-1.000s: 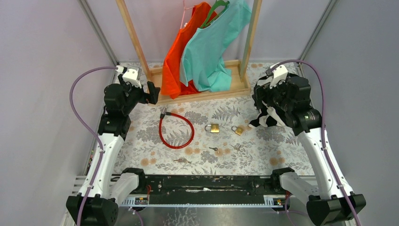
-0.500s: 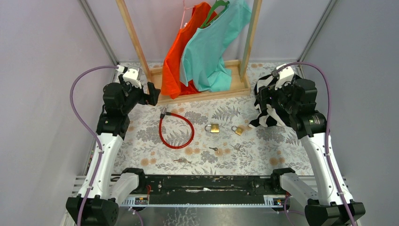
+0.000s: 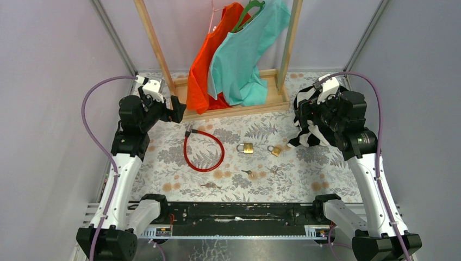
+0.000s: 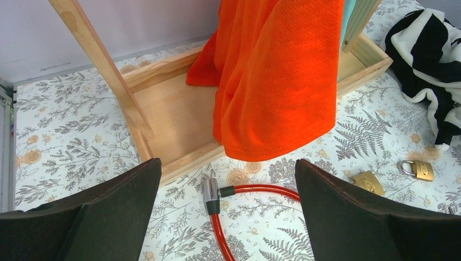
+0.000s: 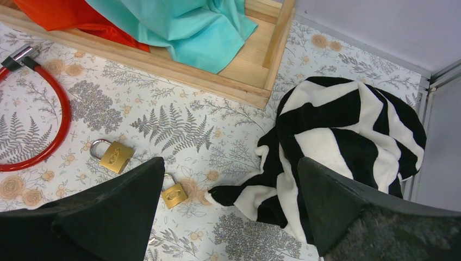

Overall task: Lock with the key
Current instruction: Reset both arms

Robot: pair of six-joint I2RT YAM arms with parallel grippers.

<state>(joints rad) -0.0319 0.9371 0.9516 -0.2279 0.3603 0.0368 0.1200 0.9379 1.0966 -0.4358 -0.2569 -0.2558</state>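
Observation:
Two brass padlocks lie mid-table, one (image 3: pixel 245 147) left of the other (image 3: pixel 275 150). Small keys lie nearer the front: one (image 3: pixel 247 173), another (image 3: pixel 209 185), and a third (image 3: pixel 273 169). My left gripper (image 3: pixel 175 109) hovers open and empty at the back left, above the red cable lock (image 4: pixel 211 194). My right gripper (image 3: pixel 303 115) hovers open and empty at the back right. The right wrist view shows both padlocks, the left one (image 5: pixel 113 156) and the right one (image 5: pixel 174 194), below and left of that gripper (image 5: pixel 231 212). The left wrist view shows them at its right edge (image 4: pixel 417 169).
A wooden clothes rack (image 3: pixel 234 109) at the back holds an orange shirt (image 3: pixel 209 60) and a teal shirt (image 3: pixel 244 54). A black-and-white striped cloth (image 5: pixel 337 141) lies at the right under my right arm. The red cable loop (image 3: pixel 204 152) lies left of the padlocks.
My right arm has moved only slightly, then held still. My left arm has barely moved. Nothing on the table has shifted.

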